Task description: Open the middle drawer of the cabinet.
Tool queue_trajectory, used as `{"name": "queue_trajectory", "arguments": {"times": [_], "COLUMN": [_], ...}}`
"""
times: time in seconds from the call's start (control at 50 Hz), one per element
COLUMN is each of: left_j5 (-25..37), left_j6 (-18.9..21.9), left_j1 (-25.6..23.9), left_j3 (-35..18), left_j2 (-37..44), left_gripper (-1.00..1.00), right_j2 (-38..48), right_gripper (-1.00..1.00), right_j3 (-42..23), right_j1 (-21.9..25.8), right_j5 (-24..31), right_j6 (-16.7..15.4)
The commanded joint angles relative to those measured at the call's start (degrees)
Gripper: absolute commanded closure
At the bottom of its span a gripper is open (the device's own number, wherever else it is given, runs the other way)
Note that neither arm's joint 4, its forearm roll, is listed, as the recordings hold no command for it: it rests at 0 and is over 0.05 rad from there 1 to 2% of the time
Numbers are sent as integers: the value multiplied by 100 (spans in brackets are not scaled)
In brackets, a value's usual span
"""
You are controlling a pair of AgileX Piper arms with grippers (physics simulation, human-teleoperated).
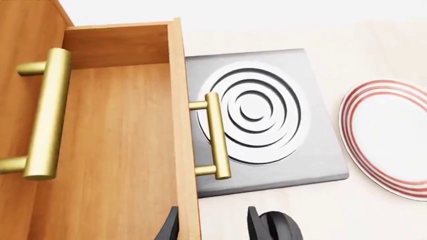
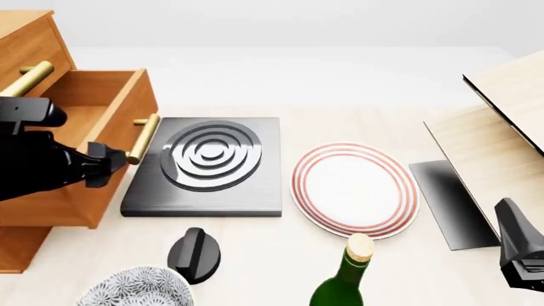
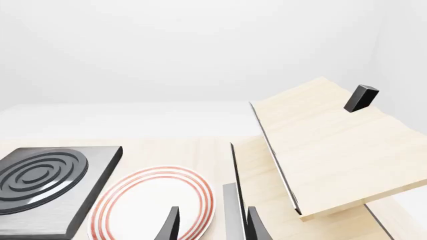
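Note:
The cabinet stands at the far left, orange-brown wood. Its middle drawer is pulled out toward the table's centre, its inside showing. The drawer's brass bar handle hangs over the grey slab and also shows in the left wrist view. The top drawer's handle sits further back on a closed front. My left gripper is at the middle drawer's front panel, fingers astride its top edge. My right gripper is open and empty at the front right.
A grey slab with concentric rings lies beside the drawer. A red-ringed white plate lies right of it. A green bottle, a black knob and a patterned bowl stand near the front edge. A pale board structure is at the right.

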Motion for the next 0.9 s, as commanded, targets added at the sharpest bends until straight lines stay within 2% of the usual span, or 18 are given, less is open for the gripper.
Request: {"name": "queue_trajectory", "arguments": {"times": [0.02, 0.9], "left_j5": [16, -139], "left_j6": [158, 74], "left_j1": [-427, -921], "left_j3": [-159, -288], "left_j2": [-31, 278], "left_gripper": [-100, -100], "right_j2": [0, 0], "right_gripper": [-100, -100], "right_j3": [1, 1], "right_j1": [0, 1], "right_j5": [-1, -1], "right_j6": [-1, -2]}}
